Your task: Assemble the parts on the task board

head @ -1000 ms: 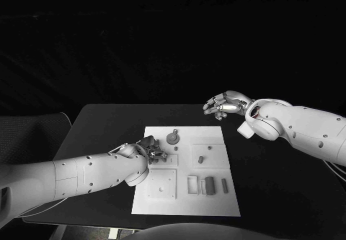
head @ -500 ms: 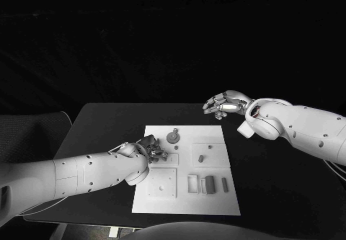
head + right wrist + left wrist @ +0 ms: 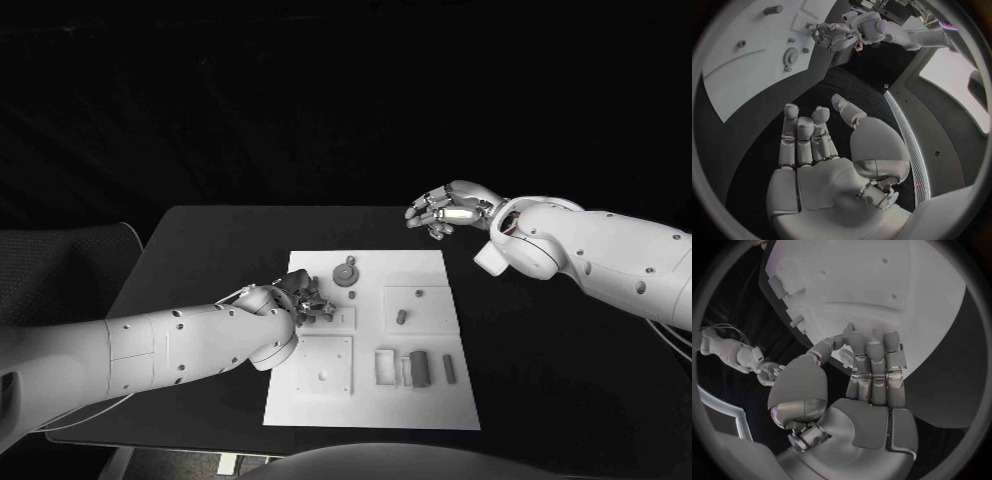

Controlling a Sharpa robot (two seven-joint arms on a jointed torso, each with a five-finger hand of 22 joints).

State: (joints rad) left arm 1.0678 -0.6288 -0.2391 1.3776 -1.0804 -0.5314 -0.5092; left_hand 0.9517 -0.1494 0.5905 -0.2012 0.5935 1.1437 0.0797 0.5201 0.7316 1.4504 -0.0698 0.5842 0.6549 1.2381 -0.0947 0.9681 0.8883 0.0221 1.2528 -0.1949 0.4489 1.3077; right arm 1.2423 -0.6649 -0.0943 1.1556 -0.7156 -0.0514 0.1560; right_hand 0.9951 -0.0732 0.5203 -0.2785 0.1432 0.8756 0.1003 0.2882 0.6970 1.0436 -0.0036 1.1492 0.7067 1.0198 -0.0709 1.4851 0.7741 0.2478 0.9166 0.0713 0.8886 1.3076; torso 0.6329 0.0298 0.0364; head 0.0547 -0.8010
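The white task board (image 3: 433,400) lies in the middle of the black table. Grey parts sit on it: a round piece with a stem (image 3: 345,272), a short peg (image 3: 402,318), and three upright blocks (image 3: 420,369) near the front. My left hand (image 3: 300,300) is bent down onto the board's left middle, fingertips (image 3: 870,340) against the board (image 3: 898,285). A small pale bit (image 3: 846,357) shows between thumb and fingers; whether it is held I cannot tell. My right hand (image 3: 450,210) hovers over bare table beyond the board's far right corner, fingers (image 3: 804,132) apart, holding nothing.
A square plate with holes (image 3: 325,367) sits at the board's near left. Black table (image 3: 548,350) surrounds the board on all sides. In the right wrist view the board (image 3: 748,65) and my left hand (image 3: 832,34) lie across from the right palm.
My left hand's fingers have stayed still on the board's left middle. The right hand has stayed where it was.
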